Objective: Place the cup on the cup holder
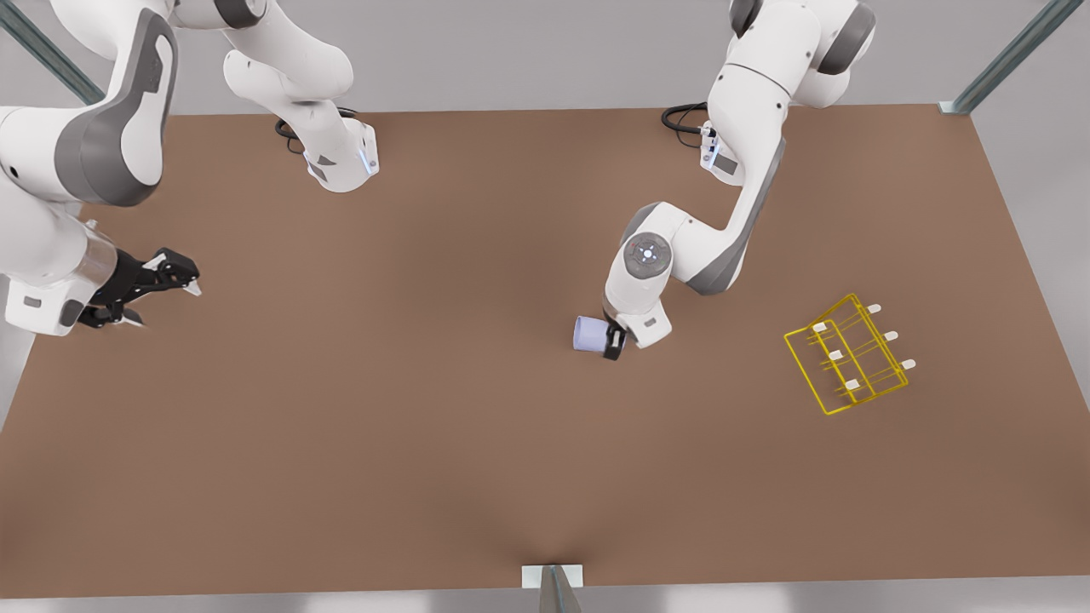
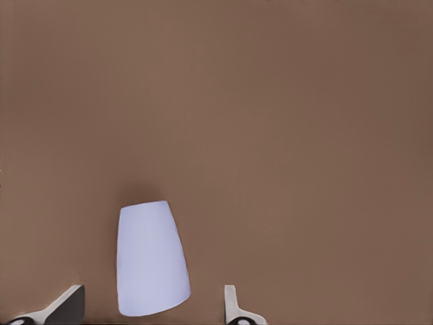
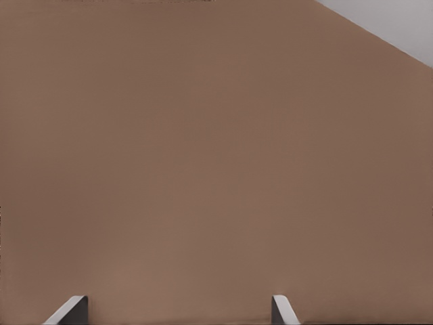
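Observation:
The lavender-blue cup point(image 1: 589, 334) lies on its side on the brown table, right of centre in the front view. My left gripper point(image 1: 611, 342) is down at the cup's end. In the left wrist view the cup point(image 2: 150, 261) sits between the gripper's point(image 2: 152, 308) two fingertips, with table showing on both sides of it, so the gripper is open. The yellow wire cup holder point(image 1: 835, 355) with white-tipped pegs stands farther toward the front view's right, apart from the cup. My right gripper point(image 1: 166, 302) waits open and holding nothing at the front view's left edge; its fingertips point(image 3: 71, 310) hover over bare table.
The brown table point(image 1: 426, 443) stretches wide between cup and holder and toward the near edge. Both arm bases point(image 1: 341, 162) stand along the far edge. A small grey bracket point(image 1: 552, 579) sits at the near edge's middle.

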